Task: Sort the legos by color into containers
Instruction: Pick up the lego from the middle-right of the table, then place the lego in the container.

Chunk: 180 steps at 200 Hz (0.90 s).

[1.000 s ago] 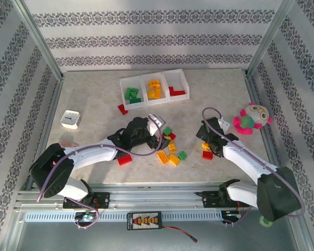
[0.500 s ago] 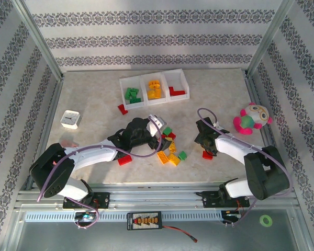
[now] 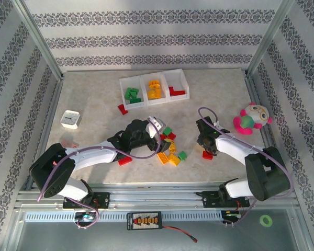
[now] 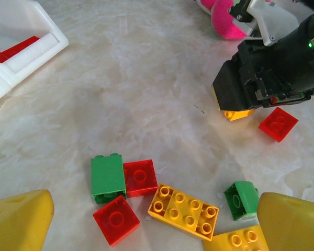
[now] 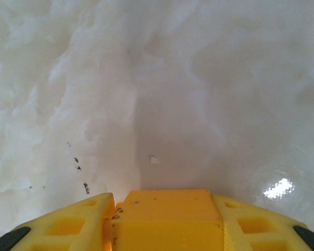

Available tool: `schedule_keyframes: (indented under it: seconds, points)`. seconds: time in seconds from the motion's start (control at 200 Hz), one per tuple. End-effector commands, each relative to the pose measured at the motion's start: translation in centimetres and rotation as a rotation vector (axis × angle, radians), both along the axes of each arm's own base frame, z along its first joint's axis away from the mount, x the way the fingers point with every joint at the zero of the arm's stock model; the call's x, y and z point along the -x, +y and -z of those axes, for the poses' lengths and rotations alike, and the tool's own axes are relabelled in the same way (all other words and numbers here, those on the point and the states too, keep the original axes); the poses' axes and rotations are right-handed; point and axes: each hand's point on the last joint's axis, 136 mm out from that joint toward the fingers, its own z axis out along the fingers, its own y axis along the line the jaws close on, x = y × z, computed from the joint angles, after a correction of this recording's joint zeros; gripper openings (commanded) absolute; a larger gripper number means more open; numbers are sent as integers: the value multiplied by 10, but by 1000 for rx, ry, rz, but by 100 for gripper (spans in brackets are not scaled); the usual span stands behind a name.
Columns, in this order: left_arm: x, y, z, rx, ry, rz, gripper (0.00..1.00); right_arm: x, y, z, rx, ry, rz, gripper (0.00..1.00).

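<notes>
Now, the right gripper (image 3: 207, 142) is clamping a yellow brick (image 5: 167, 212). The wrist view is showing the brick sitting flush between both yellow fingers (image 5: 68, 230), with bare table (image 5: 172, 94) beyond. From the left wrist the same brick is poking out under the black gripper body, low over the marble; cannot tell whether it is touching. A lone red brick (image 4: 278, 124) is lying just beside it, on the near side. The left gripper (image 4: 154, 209) is hovering over the pile (image 3: 170, 149) with its fingers spread wide and nothing between them. Under it, a green brick (image 4: 108, 178) is lying against a red one (image 4: 140, 178), with a second red (image 4: 115, 219) at their near corner. A long yellow plate (image 4: 183, 212) is lying on the near side of those, and a small green cube (image 4: 241, 198) is sitting next to the plate's near end. The bins (image 3: 154, 81) are standing at the far middle of the table, well apart from both grippers. The left one is holding green pieces, the middle one yellow, the right one red. A stray red piece (image 3: 122, 109) is lying on the table just beside the left bin's near wall. Another red brick (image 3: 124, 160) is sitting near the left arm, apart from the pile. The plush (image 3: 249, 118) is lying to the far right, and the white box (image 3: 70, 119) to the left.
</notes>
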Motion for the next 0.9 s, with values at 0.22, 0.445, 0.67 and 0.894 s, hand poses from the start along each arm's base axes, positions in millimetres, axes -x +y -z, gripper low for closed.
schedule_keyframes:
  seconds: [0.22, 0.445, 0.67, 0.894]
  points:
    - [16, 18, -5, 76, 31, -70, 99, -43, 32, -57, 49, -161, -150, 28]
    - [21, 48, 6, 57, 37, -174, 99, -107, 101, -104, 79, -299, -341, 26]
    - [14, 88, 10, 37, 36, -385, 99, -180, 170, -143, 82, -437, -458, 25]
    - [15, 102, 14, 21, 59, -449, 99, -250, 204, -147, 154, -520, -471, 25]
